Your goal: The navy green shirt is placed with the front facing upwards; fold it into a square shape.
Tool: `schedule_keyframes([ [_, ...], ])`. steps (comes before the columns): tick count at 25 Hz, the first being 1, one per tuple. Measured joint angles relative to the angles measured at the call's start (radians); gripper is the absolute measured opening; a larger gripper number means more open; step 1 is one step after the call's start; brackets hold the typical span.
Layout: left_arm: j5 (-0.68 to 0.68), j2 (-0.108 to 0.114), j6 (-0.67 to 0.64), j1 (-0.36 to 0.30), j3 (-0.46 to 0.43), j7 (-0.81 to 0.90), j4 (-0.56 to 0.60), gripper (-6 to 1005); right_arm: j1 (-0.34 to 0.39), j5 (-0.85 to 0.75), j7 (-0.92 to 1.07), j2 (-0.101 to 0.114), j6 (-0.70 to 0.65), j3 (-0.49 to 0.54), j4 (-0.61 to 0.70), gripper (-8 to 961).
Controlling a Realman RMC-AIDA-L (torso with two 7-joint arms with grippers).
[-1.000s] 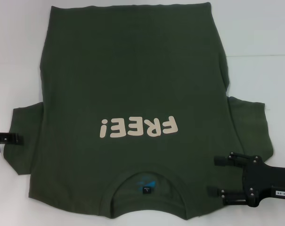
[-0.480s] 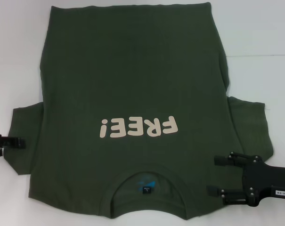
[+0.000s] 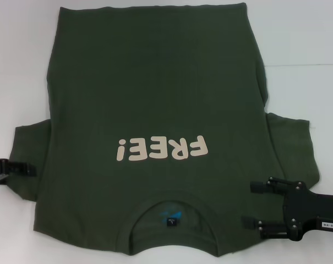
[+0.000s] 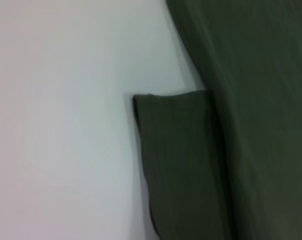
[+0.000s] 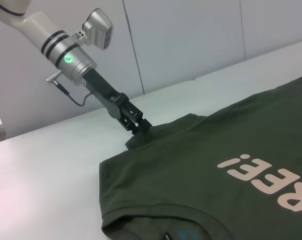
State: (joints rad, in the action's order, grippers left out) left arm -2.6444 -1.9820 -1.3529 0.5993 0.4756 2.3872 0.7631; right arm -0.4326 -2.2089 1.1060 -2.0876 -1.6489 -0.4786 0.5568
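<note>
Shirt: dark olive-green cotton T-shirt [image 3: 155, 99] flat on white worktop [image 3: 304, 49], print up.
Left tool [image 3: 28, 169]: touching sleeve edge; grip unclear.
Right tool [image 3: 247, 204]: fingers spread over opposite shoulder.

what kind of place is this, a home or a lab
Probably a lab or test bench, not a home: a bare white table, plain white wall panels, and one navy green shirt between two robot arms.

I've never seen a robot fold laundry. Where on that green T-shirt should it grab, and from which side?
Probably the sleeves. The navy green shirt lies flat, both sleeves sticking out sideways, so each thin edge can be pinched from its outer side. The left pincer is at the left sleeve; the open right pincer is over the right shoulder.
</note>
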Motion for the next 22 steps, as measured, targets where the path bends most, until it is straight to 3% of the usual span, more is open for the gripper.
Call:
schedule_keyframes([
  [18, 0.002, -0.009, -0.011, 0.013, 0.0, 0.023, -0.018, 863, 0.0, 0.0, 0.002, 0.0, 0.0, 0.0, 0.0, 911],
  [22, 0.0, -0.012, -0.01, 0.013, 0.021, 0.03, -0.018, 727, 0.0, 0.0, 0.003, 0.0, -0.001, 0.0, 0.0, 911],
])
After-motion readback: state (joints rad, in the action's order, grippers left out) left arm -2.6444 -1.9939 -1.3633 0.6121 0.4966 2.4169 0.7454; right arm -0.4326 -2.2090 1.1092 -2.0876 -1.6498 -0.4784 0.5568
